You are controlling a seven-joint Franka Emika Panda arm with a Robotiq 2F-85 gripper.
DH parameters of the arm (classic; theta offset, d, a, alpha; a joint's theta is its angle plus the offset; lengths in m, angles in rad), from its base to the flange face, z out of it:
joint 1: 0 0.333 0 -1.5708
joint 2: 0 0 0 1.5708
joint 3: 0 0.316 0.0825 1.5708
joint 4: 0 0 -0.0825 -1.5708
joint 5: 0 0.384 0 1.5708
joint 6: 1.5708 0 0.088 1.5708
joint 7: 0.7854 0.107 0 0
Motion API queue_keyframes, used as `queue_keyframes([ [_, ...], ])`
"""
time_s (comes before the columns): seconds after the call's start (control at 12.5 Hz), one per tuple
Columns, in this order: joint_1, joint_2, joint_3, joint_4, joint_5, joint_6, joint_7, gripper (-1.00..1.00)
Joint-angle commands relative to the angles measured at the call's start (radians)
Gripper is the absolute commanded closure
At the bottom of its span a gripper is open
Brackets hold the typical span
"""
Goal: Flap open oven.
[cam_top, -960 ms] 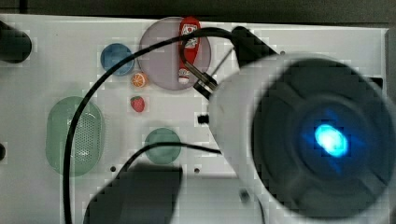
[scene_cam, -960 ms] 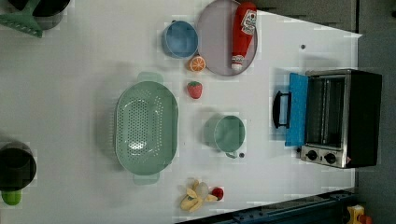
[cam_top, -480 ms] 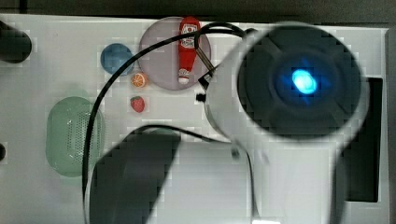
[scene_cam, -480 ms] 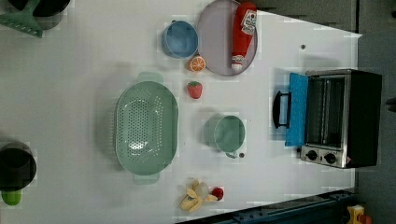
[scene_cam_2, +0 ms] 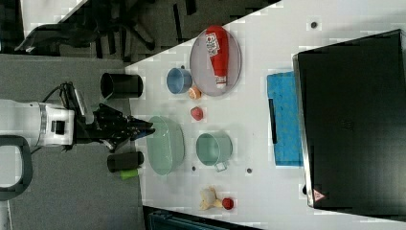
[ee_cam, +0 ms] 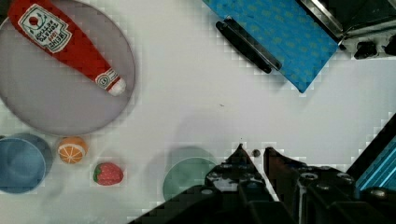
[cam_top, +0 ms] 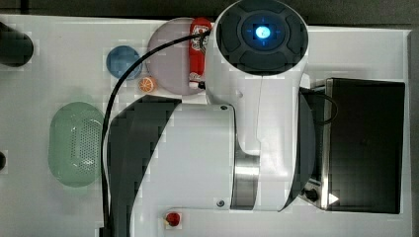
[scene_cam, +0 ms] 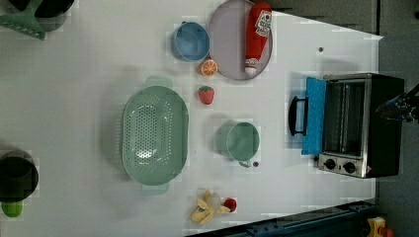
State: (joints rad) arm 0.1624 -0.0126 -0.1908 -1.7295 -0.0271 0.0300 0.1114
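**Left view: oven door lying flat, claw empty above the tabletop**

In the left view we are seeing the oven [scene_cam: 368, 126] sitting at the left view's right edge of the white tabletop [scene_cam: 89, 59], its blue door [scene_cam: 314, 116] folded down flat with the dark bar handle [scene_cam: 295, 116] pointing toward the green cup [scene_cam: 242, 141]. Two black knobs are showing on the steel front.

In the wrist view we are looking down on the claw [ee_cam: 254, 156], its fingers sitting close together with a narrow gap between them and gripping nothing. It is hovering over the tabletop just beside the green cup [ee_cam: 187, 175], well apart from the door [ee_cam: 275, 39] and its handle [ee_cam: 243, 44].

The ketchup bottle [scene_cam: 258, 37] is lying on the grey plate [scene_cam: 225, 47]. The blue bowl [scene_cam: 190, 42], orange slice [scene_cam: 208, 66] and strawberry [scene_cam: 206, 95] are resting near it, and the green colander [scene_cam: 154, 134] is sitting further toward the left view's left.

In the top view the arm [cam_top: 257, 113] is covering the oven's door.
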Motion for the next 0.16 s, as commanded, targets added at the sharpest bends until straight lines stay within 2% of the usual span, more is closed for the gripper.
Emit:
queue_keyframes([
  [0.08,0.003,-0.063,0.001,0.031,0.001,-0.002,0.054,0.65],
  [0.16,0.003,-0.063,0.001,0.031,0.001,-0.002,0.054,0.65],
])
